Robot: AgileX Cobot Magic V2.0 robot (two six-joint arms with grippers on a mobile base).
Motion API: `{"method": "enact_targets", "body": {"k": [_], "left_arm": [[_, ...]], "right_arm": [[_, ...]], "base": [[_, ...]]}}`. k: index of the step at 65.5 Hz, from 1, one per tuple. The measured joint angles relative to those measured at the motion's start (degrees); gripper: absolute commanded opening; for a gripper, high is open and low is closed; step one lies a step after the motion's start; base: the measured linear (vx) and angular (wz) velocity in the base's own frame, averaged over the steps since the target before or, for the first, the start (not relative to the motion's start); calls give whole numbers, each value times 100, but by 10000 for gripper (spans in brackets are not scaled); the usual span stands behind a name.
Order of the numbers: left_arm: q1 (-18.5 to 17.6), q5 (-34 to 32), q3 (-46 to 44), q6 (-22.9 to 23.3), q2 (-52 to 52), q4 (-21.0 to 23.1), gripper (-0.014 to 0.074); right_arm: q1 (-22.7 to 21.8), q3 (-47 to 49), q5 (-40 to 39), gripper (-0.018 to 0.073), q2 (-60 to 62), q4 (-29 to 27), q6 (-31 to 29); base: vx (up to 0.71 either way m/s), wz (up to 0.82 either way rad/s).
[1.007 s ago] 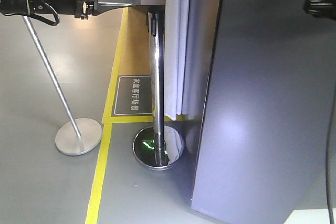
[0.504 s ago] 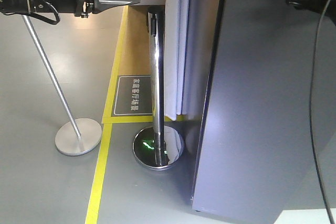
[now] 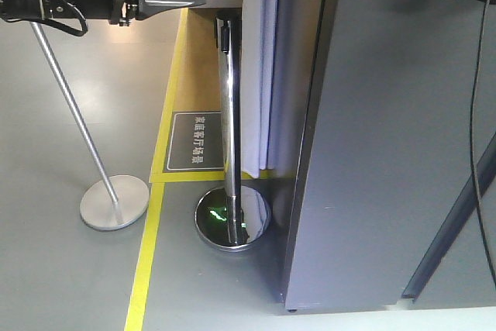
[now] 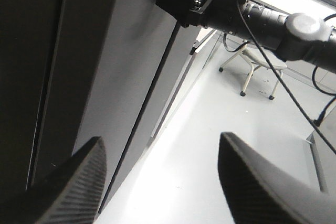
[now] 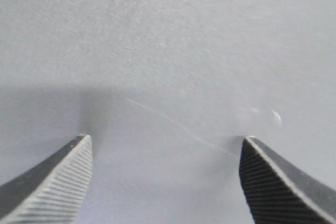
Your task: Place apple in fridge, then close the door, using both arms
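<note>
Right wrist-mounted view is filled by the plain grey outer face of the tall fridge door (image 5: 173, 51), with the right gripper (image 5: 165, 182) held square to it, its two ribbed black fingers (image 5: 58, 177) spread wide apart with nothing between them. The panel looks stiff, smooth and slippery, with no handle showing ahead of this gripper, so I judge it suits a flat push better than a pinch; it should swing heavily on its hinges, and a push far from the hinge side would move it best. In the left wrist view the left gripper (image 4: 163, 182) also stands open and empty, the dark grey fridge (image 4: 105, 66) beside it and the right arm (image 4: 247, 14) stretched out ahead of it toward that grey face. The apple appears in no view
</note>
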State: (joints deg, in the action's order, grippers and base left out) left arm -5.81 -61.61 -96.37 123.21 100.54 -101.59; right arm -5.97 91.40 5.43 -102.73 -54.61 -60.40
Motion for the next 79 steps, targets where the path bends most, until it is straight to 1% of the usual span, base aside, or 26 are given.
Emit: {"method": "enact_targets", "body": {"k": [5,15,20,25,34,44,49,54,67,73,79], "left_arm": [[0,43,0,0,0,0,449],[0,99,0,0,0,0,449],[0,112,0,0,0,0,437],[0,163,0,0,0,0,407],[0,359,0,0,0,0,311],[26,548,0,0,0,0,158],[108,548,0,0,-7,0,76],[202,548,0,0,-57,0,-8],[487,413,0,0,-479,0,-8],[581,204,0,0,-700,0,-8],[626,-36,8,0,-957,0,-8]], "right_arm": [[-33,110,183,531,-53,22,-11],[-33,168,200,505,-39,22,-208],[-33,175,200,476,20,22,-305],[-33,175,190,430,96,21,-334],[-33,175,451,295,487,21,-334],[-33,183,1224,83,1184,21,-334],[-33,183,1729,-18,1493,27,-334],[-33,183,2291,-11,1758,41,-327],[-33,183,3845,-4,2320,132,-54],[-33,183,4366,-3,2528,183,138],[-33,24,4626,-3,2799,193,208]], "base": [[-1,-4],[-1,-4],[0,-1],[0,0],[0,1],[0,0],[0,0],[0,0],[0,0],[0,0],[0,0]]}}
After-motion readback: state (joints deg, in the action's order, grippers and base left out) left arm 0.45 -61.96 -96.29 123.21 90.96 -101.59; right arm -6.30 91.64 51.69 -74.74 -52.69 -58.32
